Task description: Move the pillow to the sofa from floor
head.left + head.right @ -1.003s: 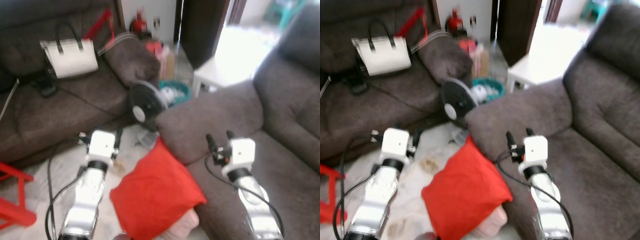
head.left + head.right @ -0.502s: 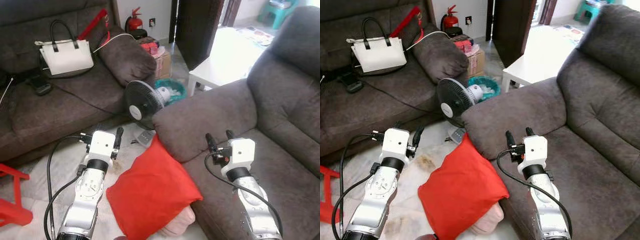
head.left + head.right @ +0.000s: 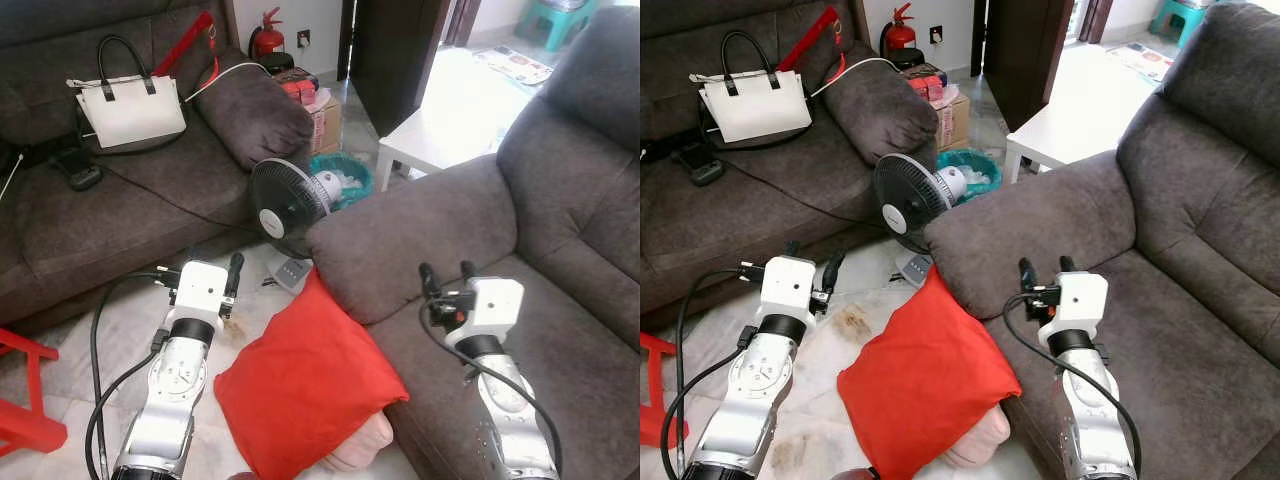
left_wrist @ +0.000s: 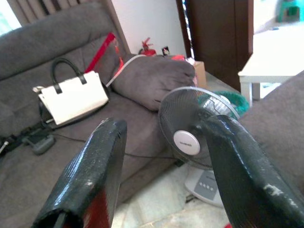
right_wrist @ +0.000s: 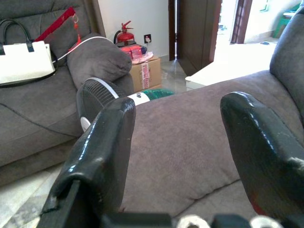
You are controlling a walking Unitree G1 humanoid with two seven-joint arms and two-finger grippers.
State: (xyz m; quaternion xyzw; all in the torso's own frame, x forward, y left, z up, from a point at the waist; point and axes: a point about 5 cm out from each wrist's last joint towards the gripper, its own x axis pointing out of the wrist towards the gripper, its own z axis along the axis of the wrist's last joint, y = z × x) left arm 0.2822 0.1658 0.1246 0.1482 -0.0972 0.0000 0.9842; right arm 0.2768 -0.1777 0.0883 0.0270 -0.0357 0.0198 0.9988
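The red fabric pillow [image 3: 305, 385], plump and roughly square, lies on the pale tiled floor [image 3: 80, 350] between both grippers, leaning against the grey plush sofa [image 3: 470, 230]. The left gripper [image 3: 215, 272] hovers just left of it, fingers spread wide. The right gripper [image 3: 446, 275], also spread wide, hangs over the sofa seat.

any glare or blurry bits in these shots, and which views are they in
Left and right eye views: sharp, but daylight washes out the white side table and the floor past the doorway. Left wrist view: the left gripper has soft, out-of-focus fingers, while the fan is fairly crisp. Right wrist view: the right gripper is blurred up close; the doorway glares.
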